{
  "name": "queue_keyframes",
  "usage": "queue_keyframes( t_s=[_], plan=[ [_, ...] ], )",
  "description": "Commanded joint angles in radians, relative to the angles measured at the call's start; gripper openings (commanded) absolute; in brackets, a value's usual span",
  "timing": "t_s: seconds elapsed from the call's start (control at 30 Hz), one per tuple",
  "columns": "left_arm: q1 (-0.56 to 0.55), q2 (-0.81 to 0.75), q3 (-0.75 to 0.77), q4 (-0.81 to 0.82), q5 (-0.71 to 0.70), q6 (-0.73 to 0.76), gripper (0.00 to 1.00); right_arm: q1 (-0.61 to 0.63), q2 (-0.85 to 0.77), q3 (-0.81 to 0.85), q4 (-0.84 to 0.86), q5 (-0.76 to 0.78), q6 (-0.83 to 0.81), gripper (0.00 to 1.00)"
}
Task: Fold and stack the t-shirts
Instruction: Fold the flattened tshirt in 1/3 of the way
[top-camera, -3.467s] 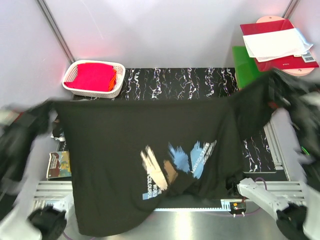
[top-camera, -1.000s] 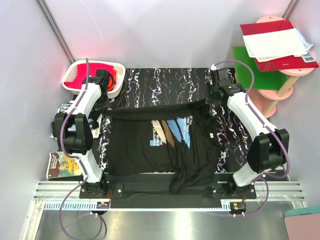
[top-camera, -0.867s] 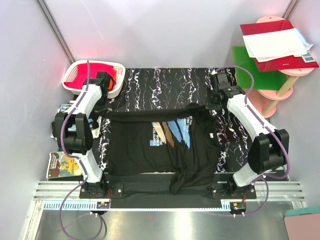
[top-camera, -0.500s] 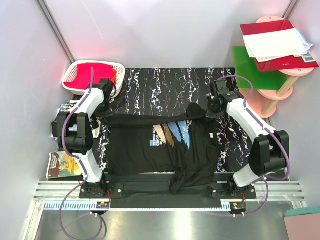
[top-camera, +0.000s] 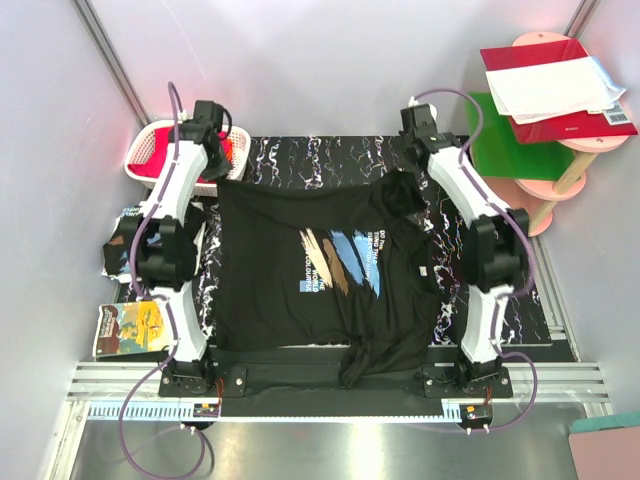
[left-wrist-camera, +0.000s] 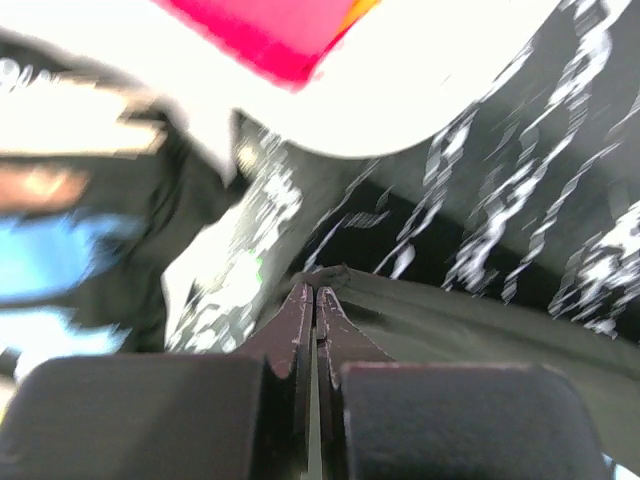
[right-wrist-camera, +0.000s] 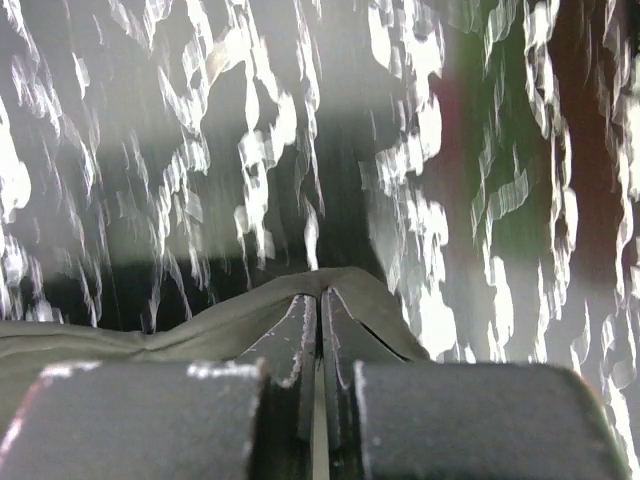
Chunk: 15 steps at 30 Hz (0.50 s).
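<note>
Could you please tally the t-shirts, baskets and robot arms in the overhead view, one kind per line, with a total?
Black t-shirts: 2
White basket: 1
Robot arms: 2, the left arm and the right arm
Total: 5

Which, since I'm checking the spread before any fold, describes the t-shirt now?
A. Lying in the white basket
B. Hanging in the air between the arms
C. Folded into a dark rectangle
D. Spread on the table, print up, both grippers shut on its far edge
D: the t-shirt lies spread on the table with its print facing up, and the left gripper and right gripper each pinch its far edge.
</note>
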Motion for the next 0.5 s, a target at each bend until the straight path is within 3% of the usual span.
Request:
queue_keyframes(
  t_s=[0.0, 0.13, 0.47],
  plan=[
    [-0.014, 0.128, 0.136, 0.021, 0.061, -0.001, 0.0, -0.011, 0.184, 0.2, 0.108, 0.101, -0.118, 0.0],
    [-0.027, 0.153, 0.096, 0.021, 0.081, 0.025, 0.0, -0.011, 0.226, 0.197, 0.104, 0.079, -0.134, 0.0],
    [-0.048, 0.016, -0.239, 0.048, -0.111, -0.01, 0.0, -0.009, -0.026, -0.112, 0.147, -0.002, -0.083, 0.0]
  ],
)
